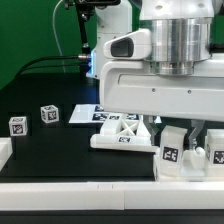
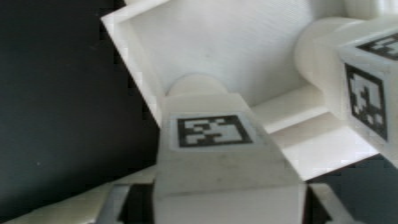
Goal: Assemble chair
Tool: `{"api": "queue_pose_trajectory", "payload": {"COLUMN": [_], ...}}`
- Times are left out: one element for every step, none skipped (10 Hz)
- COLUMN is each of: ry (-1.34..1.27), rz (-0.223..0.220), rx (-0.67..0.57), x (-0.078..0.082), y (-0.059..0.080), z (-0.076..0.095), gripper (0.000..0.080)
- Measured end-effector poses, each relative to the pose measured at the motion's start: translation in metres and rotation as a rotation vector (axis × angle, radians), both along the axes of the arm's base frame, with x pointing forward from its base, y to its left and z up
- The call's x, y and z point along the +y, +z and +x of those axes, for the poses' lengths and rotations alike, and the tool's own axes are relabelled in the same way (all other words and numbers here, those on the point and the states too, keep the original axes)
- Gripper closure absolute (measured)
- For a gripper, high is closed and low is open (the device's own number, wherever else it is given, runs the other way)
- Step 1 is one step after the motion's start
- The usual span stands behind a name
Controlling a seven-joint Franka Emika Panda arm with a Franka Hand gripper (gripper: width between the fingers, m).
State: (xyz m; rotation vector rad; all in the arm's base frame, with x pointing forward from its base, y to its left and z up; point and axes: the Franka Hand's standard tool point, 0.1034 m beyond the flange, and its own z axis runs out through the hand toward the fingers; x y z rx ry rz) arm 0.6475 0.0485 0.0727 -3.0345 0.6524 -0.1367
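My pincer [image 2: 222, 205] grips a tagged chair leg [image 2: 214, 130], jaws snug against both its sides. In the exterior view, a tagged block [image 1: 48, 114] sits on the counter [image 1: 60, 155] at nine o'clock from the X-braced panel [image 1: 120, 133].

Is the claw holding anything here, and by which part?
Yes: a tagged white chair piece sits between the jaws of the claw, gripped by both its sides.

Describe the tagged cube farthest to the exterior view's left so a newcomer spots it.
On the black table, look to the exterior view's left, away from the X-braced panel. Two small white tagged cubes stand apart there; the target cube is the outer one, nearest the picture's edge, unlike its twin.
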Motion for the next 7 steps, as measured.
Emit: {"api": "queue_pose_trajectory", "payload": {"ry": [-0.119,-0.297,-0.442,-0.607,-0.72,-0.804,-0.871], "rz": [0.013,0.032,0.059,0.098,0.121,0.132,0.141], "rx": [0.007,0.027,0.032,0.034,0.037,0.039,0.043], "x": [-0.0004,-0.0013,-0.0018,-0.0023,-0.0024,-0.0022,-0.0022], "y": [0.0,0.0011,0.003,0.0038,0.0041,0.0034,0.0031], "z": [-0.0006,-0.0014,0.0004,0.0019,0.0026,0.0023,0.0023], "gripper": [0.0509,0.0509,0.0509,0.0509,0.0509,0.0509,0.0509]}}
